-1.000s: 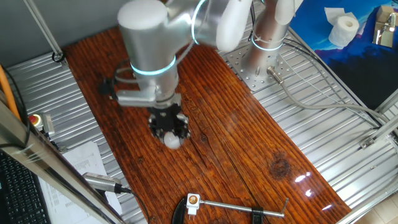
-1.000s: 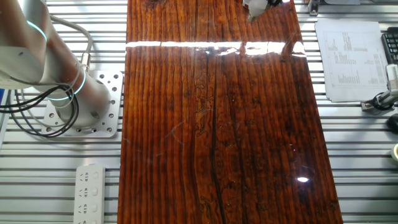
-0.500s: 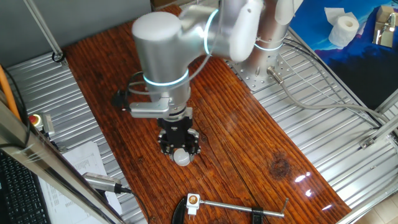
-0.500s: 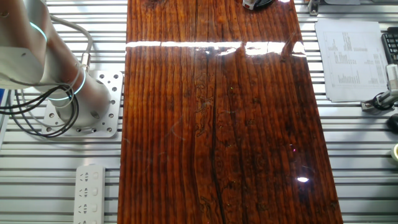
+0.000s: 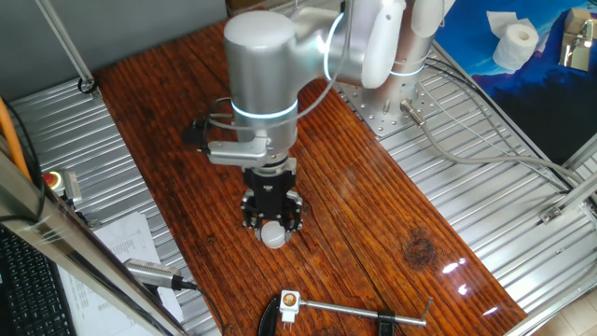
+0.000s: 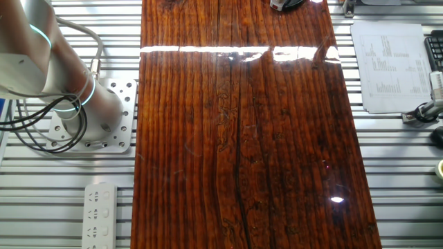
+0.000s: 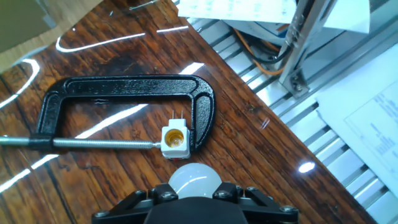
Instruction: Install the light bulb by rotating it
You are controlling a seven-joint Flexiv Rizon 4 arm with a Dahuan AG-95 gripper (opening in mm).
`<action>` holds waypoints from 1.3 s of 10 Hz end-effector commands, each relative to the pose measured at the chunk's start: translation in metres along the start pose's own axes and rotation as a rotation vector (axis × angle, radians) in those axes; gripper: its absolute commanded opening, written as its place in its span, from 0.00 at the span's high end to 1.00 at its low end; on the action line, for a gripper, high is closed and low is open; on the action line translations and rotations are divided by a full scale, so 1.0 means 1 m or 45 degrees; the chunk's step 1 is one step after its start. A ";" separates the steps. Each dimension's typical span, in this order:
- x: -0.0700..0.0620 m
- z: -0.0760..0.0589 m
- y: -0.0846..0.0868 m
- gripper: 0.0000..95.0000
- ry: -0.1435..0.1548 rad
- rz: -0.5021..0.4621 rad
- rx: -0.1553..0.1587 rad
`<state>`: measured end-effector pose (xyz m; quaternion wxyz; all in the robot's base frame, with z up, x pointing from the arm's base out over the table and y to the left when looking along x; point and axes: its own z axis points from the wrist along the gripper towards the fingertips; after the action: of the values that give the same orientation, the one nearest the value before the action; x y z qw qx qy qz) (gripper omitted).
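A robotics lab: aluminium-slat bench (image 5: 485, 140), C-clamp (image 7: 124, 106), power strip (image 6: 101, 213).

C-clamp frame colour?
Black C-clamp, with a silver screw rod; clearest in the hand view.

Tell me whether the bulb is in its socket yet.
Out. The light bulb sits in the gripper, short of the empty socket held by the clamp.
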<state>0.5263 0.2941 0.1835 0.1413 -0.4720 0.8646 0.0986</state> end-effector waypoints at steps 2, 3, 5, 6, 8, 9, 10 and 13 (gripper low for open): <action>-0.023 0.007 0.001 0.80 0.029 -0.073 -0.055; -0.026 0.012 0.003 0.80 0.019 -0.075 -0.052; -0.035 0.024 0.008 0.80 -0.015 -0.090 -0.059; -0.039 0.027 0.010 0.80 -0.027 -0.082 -0.058; -0.029 0.025 0.005 0.80 -0.050 -0.151 -0.082; -0.029 0.025 0.005 0.80 -0.046 -0.210 -0.082; -0.029 0.025 0.005 0.80 -0.045 -0.251 -0.080; -0.029 0.025 0.005 0.80 -0.044 -0.223 -0.074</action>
<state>0.5415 0.3280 0.1691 0.1654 -0.5551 0.8056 0.1244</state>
